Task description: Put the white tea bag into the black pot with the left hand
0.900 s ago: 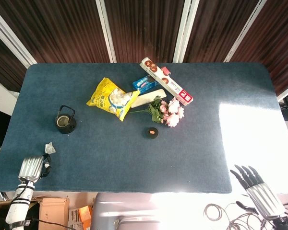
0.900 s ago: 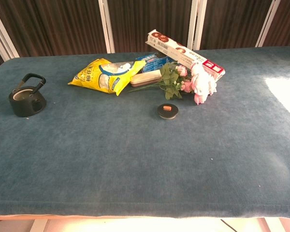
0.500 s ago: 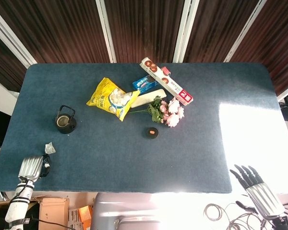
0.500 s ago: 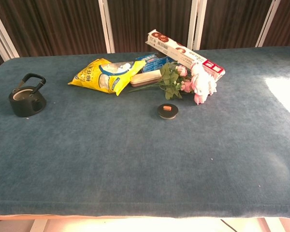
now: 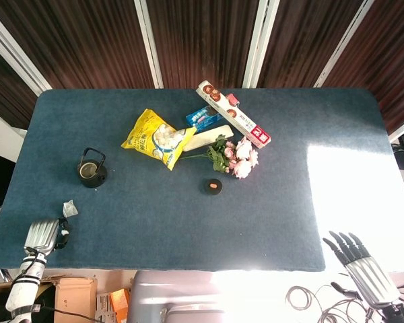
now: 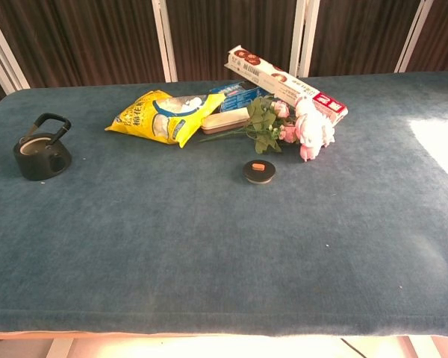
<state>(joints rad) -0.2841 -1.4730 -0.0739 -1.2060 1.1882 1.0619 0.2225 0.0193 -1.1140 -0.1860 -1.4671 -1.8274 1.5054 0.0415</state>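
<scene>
**Hard sunlight on the right, even light elsewhere**

Both views are bright and sharp, with no motion blur. A strong patch of sunlight falls on the right side of the table [image 5: 188,202], washing the blue cloth to near white in the head view and to a pale glare at the right edge of the chest view. The near table edge is also overexposed in both. The right hand [image 5: 363,269] sits in this blown-out zone. Elsewhere light is even, and the black pot [image 6: 40,153] and yellow snack bag [image 5: 158,138] cast only soft, short shadows. The dark panelled wall [image 5: 202,40] behind stays dim.
</scene>
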